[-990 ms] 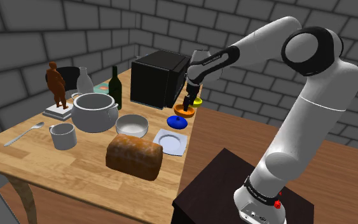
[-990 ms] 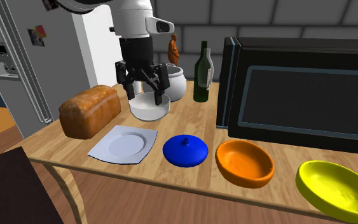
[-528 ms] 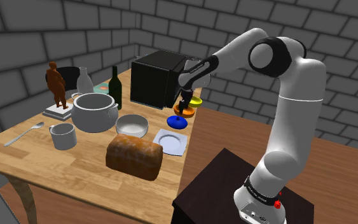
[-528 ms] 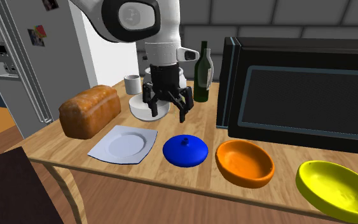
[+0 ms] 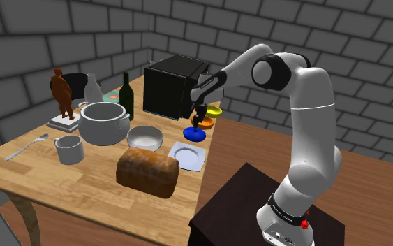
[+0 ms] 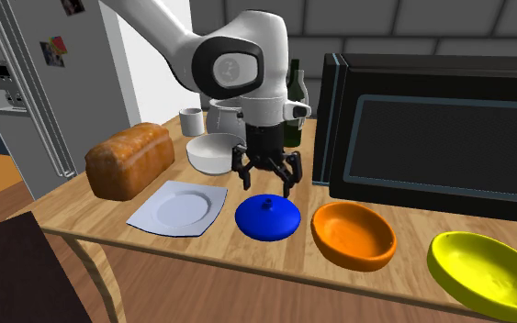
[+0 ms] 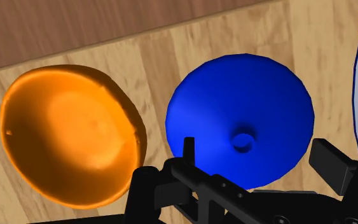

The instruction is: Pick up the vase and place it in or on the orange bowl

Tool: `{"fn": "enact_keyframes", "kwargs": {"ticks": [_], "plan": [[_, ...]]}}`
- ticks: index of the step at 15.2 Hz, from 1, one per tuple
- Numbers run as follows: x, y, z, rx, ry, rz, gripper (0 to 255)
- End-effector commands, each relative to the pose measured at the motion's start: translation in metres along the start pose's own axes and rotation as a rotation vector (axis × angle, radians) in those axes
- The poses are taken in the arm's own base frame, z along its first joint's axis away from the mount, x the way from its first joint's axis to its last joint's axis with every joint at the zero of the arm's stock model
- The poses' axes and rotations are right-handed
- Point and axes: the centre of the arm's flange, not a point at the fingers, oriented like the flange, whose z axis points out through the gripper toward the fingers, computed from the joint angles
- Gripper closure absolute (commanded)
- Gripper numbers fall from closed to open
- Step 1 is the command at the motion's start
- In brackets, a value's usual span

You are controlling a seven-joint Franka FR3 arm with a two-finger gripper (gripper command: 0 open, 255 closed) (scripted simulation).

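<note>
The vase is a low blue dome with a small knob on top, standing on the wooden table near its front edge. The orange bowl sits just to its right in the second exterior view, apart from it. My gripper hangs open a little above the vase and slightly behind it, holding nothing. In the wrist view the vase lies between the spread fingers of the gripper, with the orange bowl beside it. In the shoulder view the gripper stands over the vase.
A black microwave stands close behind the bowls. A yellow bowl lies beyond the orange one. A white plate, white bowl, bread loaf and green bottle surround the vase's other side. Pot, mug farther off.
The gripper has travelled from in front of the white bowl to the second exterior view's right and downward, arriving just above the blue vase. It stays open; nothing on the table moved.
</note>
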Motion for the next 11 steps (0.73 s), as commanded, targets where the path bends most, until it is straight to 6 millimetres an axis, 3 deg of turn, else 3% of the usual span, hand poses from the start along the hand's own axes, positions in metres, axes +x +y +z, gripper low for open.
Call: {"fn": "enact_keyframes", "kwargs": {"ticks": [1,4,11], "plan": [[0.001,-0.001,0.012,0.000,0.000,-0.001,0],[0.001,-0.001,0.026,0.000,0.000,-0.001,0],[0.001,-0.001,0.026,0.000,0.000,-0.001,0]]}}
